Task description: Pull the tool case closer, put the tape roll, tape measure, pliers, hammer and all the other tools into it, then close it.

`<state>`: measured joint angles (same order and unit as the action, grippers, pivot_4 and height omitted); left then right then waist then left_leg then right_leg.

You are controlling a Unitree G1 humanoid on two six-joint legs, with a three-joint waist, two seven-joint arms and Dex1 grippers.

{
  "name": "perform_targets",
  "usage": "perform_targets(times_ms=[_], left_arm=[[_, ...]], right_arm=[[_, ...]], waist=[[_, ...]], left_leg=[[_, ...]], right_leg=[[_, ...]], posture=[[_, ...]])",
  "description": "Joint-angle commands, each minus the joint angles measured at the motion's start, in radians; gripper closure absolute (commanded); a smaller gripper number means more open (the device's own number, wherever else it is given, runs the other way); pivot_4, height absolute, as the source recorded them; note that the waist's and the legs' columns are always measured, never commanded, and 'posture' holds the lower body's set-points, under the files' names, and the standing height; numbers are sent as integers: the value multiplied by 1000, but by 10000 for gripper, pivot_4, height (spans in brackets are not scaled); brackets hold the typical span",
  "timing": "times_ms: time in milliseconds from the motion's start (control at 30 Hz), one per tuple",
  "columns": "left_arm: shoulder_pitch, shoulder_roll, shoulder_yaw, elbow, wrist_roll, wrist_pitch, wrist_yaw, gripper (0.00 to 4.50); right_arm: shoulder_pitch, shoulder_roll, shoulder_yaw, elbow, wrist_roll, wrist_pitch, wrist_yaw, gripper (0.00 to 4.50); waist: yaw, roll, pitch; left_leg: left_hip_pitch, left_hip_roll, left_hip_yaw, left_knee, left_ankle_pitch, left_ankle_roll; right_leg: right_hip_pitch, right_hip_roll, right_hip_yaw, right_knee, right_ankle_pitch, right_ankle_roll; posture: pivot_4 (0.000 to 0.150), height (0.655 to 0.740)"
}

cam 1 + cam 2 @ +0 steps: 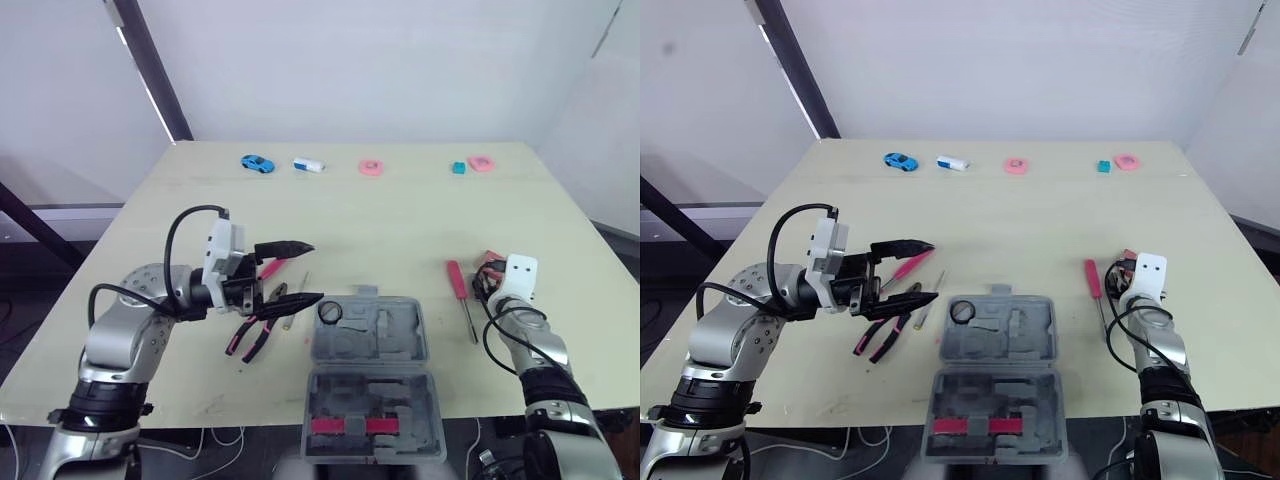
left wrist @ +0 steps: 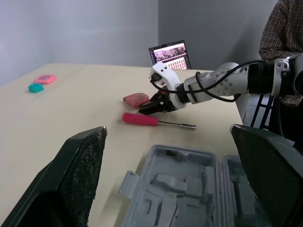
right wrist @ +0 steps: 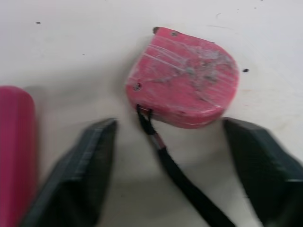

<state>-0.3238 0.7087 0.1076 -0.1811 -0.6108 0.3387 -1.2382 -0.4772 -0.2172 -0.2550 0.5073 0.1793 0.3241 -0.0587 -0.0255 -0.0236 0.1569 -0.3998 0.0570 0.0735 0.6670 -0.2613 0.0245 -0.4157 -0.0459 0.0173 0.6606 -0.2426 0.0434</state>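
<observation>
Tool case (image 1: 370, 345) sits open near the front edge of the surface (image 1: 400, 220). Left gripper (image 1: 312, 272) hangs just left of it over the pliers (image 1: 262, 325), jaws spread wide, nothing in them. Right gripper (image 3: 170, 125) is down at the red tape measure (image 3: 182, 90), jaws closing on either side of it, with the red screwdriver (image 1: 458, 280) just beside.

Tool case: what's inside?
A black tape roll sits in the far half of the tool case; other recesses there look empty. Red pieces in the near half are unidentifiable. Nothing covers it.
</observation>
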Motion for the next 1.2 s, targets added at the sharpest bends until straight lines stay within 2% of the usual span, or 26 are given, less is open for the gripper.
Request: perform_targets(times_ms=[33, 67, 100, 133, 167, 467, 700, 867, 1033, 1067, 1100, 1200], left_arm=[[6, 6, 18, -20, -8, -17, 1, 0], [9, 4, 19, -15, -6, -19, 2, 0], [12, 3, 20, -11, -5, -22, 3, 0], [13, 2, 21, -9, -4, -23, 4, 0], [14, 1, 22, -7, -5, -23, 6, 0], [5, -3, 13, 9, -4, -40, 1, 0], [8, -9, 10, 3, -6, -43, -2, 0], [6, -16, 5, 0, -5, -45, -2, 0], [3, -20, -2, -2, -2, -47, -8, 0], [3, -20, -3, -2, -2, -47, -9, 0], [1, -21, -4, -2, -2, -46, -9, 0], [-4, -23, -5, 4, 0, -48, -12, 0]], right_arm=[[27, 15, -11, -26, -11, 30, -47, 27683], [39, 27, -7, -43, -12, 38, -56, 32462], [51, 37, -1, -59, -14, 48, -62, 34336], [59, 44, 2, -71, -16, 55, -65, 40682], [67, 53, 0, -82, -14, 65, -73, 44599], [95, 59, -10, -130, -18, 80, -82, 44599], [232, 24, 5, -357, -15, 200, -36, 44599], [283, 10, 19, -440, -23, 246, -10, 44599], [250, 18, 4, -402, -25, 188, -12, 22306], [244, 18, 4, -395, -26, 184, -10, 19437], [227, 13, -1, -370, -16, 176, 8, 13890], [179, 0, -19, -303, 4, 159, 40, 13890]], waist=[[2, 0, 0], [2, 0, 0], [4, 0, 0], [6, 0, 0], [8, 0, 0], [10, -1, 0], [14, -1, 0], [11, -1, 0], [5, -1, 0], [0, -1, 0], [-5, -1, 0], [-17, -1, 0]], left_leg=[[0, 0, 0, 0, 0, 0], [0, 0, 0, 0, 0, 0], [0, 0, 0, 0, 0, 0], [0, 0, 0, 0, 0, 0], [0, 0, -1, 0, 0, 0], [0, 0, -1, 0, 0, 0], [-1, 0, -1, 0, 0, 0], [0, 0, -1, 0, 0, 0], [0, 0, -1, 0, 0, 0], [0, 0, -1, 0, 0, 0], [0, 0, -1, 0, 0, 0], [0, 0, -2, 0, 0, 0]], right_leg=[[0, 0, 0, 0, 0, 0], [0, 0, 0, 0, 0, 0], [0, 0, 0, 0, 0, 0], [0, 0, 0, 0, 0, 0], [0, 0, -1, 0, 0, 0], [0, 0, -1, 0, 0, 0], [0, 0, -2, -1, 0, 0], [0, 0, -2, 0, 0, 0], [0, 0, -1, 0, 0, 0], [0, 0, -1, 0, 0, 0], [0, 0, 0, 0, 0, 0], [0, 0, 0, 0, 0, 0]], posture=[[1500, 7400], [1500, 7400], [1500, 7400], [1500, 7400], [1500, 7400], [1500, 7400], [1500, 7400], [1500, 7400], [1500, 7400], [1500, 7400], [1500, 7400], [1500, 7400]])
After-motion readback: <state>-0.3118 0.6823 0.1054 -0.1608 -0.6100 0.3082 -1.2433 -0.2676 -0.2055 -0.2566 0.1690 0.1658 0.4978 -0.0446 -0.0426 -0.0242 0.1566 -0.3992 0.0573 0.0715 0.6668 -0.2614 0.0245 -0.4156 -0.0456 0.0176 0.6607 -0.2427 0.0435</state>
